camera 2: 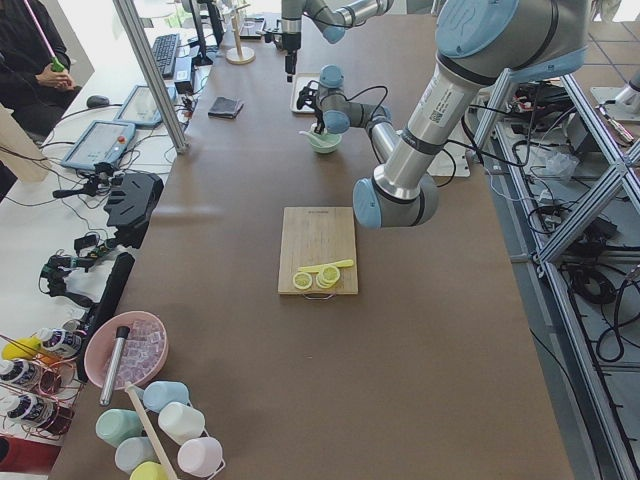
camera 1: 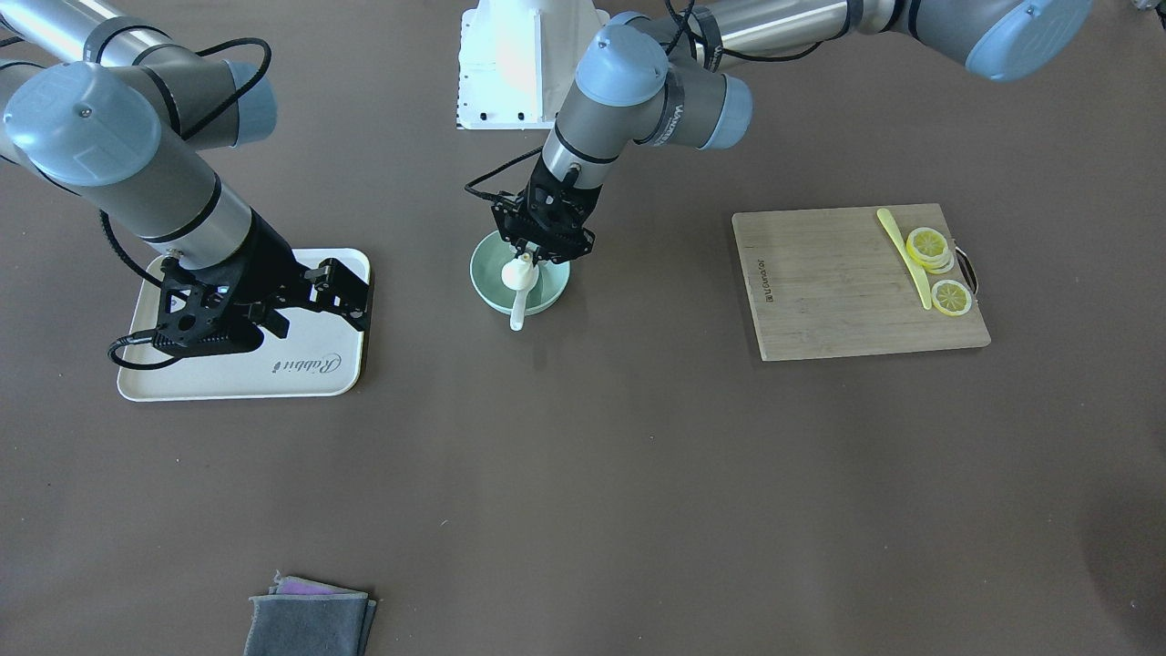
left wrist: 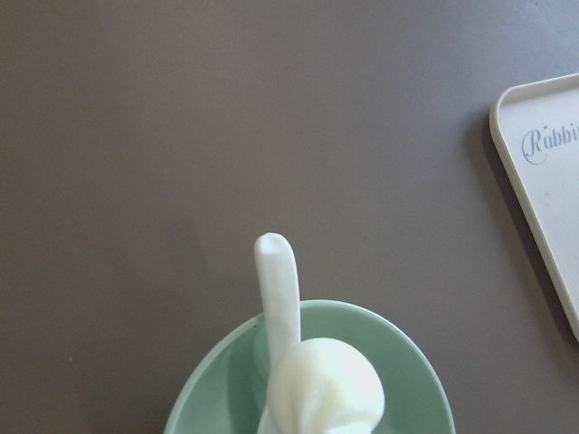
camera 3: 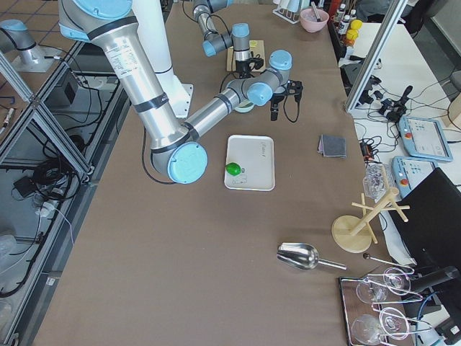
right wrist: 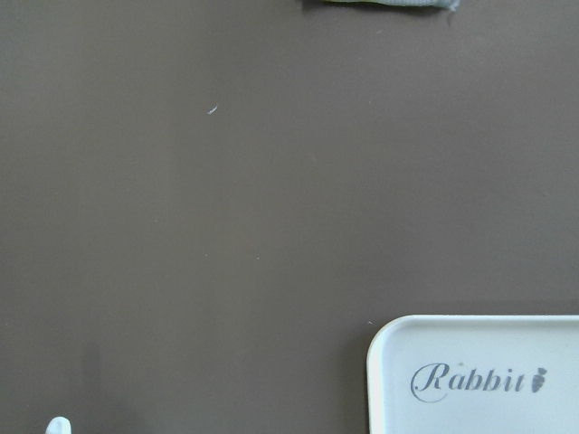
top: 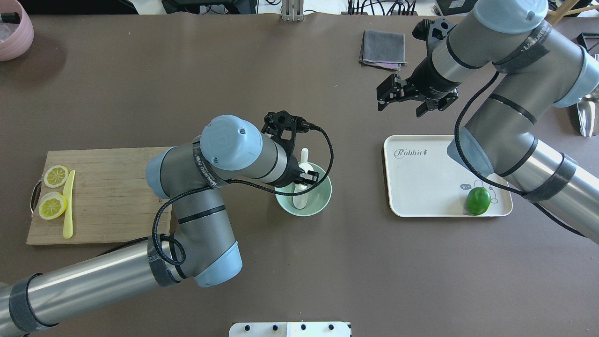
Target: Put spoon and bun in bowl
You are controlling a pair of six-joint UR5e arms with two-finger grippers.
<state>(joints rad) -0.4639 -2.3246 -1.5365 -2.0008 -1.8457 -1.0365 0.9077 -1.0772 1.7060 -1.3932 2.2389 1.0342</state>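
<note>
The mint-green bowl (camera 1: 483, 273) stands mid-table. The white spoon (camera 1: 517, 314) lies in it, its handle sticking out over the rim. It also shows in the overhead view (top: 299, 200) and the left wrist view (left wrist: 279, 289). My left gripper (camera 1: 537, 253) reaches down into the bowl (top: 323, 196) and is opening to let go of the white bun (camera 1: 517, 271), which sits low over the spoon (left wrist: 326, 389). My right gripper (top: 405, 100) is open and empty, above the table past the tray's far edge.
A white tray (top: 421, 187) holding a green lime (top: 478, 201) lies on the robot's right. A wooden cutting board (camera 1: 838, 282) with lemon slices (camera 1: 929, 244) and a yellow knife (camera 1: 906, 255) lies on its left. A grey cloth (top: 383, 47) lies at the far edge.
</note>
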